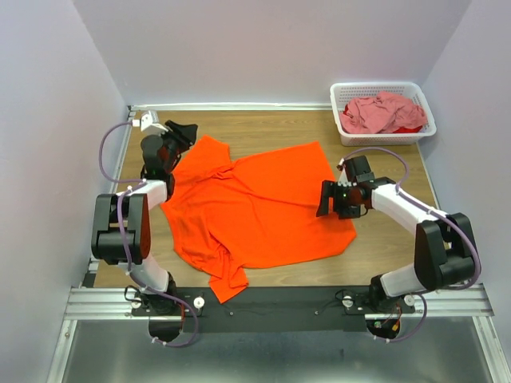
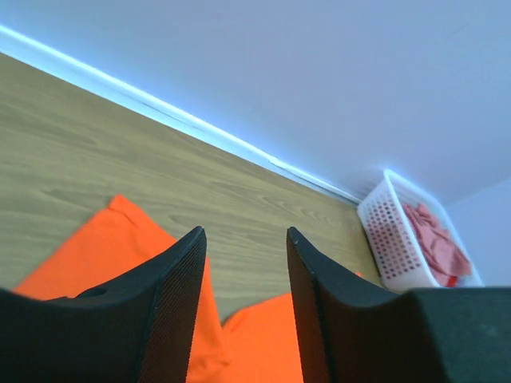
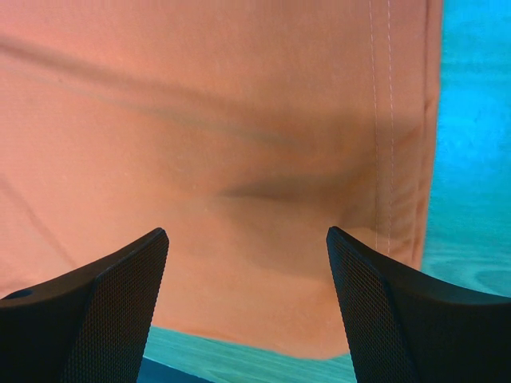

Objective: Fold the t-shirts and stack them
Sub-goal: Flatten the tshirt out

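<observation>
Orange t-shirt (image 1: 255, 207) lies rumpled on the wooden surface (image 1: 383, 239), one sleeve just beneath the left pincer (image 1: 185, 132), jaws partly apart and empty, and its hem under the right pincer (image 1: 327, 199), jaws wide and empty. Pink t-shirt (image 1: 379, 112) sits bunched in a white basket (image 1: 383, 86) beyond the right pincer. Gripping the wrinkled hem unevenly could drag the shirt askew.

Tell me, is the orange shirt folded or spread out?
Spread out: the orange t-shirt lies mostly flat on the table, sleeves showing.
</observation>
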Controlling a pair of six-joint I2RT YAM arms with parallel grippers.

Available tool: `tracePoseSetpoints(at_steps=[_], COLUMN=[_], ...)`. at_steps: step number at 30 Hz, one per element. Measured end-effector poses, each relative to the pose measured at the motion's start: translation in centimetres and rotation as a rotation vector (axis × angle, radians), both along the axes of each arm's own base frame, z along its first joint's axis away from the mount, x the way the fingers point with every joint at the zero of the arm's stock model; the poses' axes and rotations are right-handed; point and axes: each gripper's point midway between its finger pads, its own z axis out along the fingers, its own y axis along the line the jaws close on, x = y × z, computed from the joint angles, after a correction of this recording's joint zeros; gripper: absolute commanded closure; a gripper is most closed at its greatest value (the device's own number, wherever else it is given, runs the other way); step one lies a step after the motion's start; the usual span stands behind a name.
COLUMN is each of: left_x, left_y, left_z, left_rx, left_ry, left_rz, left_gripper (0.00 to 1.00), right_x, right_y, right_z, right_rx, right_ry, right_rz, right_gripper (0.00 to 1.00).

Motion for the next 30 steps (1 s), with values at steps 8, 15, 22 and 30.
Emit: tracePoseSetpoints(at_steps=[8,15,22,30], left_x=[3.6,3.4,3.0,1.3], left_y=[1.8,2.0,3.3,5.9], left_z=[-5.4,-13.0,-16.5,-17.2], left_rx=[0.203,0.378,0.515,0.634], left_ry=[0.243,0.532,0.720,0.859], left_rz=[0.053,0.037,0.037,0.102], left_gripper=[0.67,0.68,0.70,0.71], right_x=[3.2,5.6,5.4,4.7], right_y=[0.1,-0.1,-0.4,-0.6], right_z=[0.5,0.1,-1.2,-1.7], right_rx=[-0.032,-0.067,-0.089,-0.079], right_ry=[-0.027,-0.050,-0.018,-0.025], right_rz=[-0.017,-0.038,-0.053,-0.073], right_gripper=[0.15,0.20,0.20,0.20])
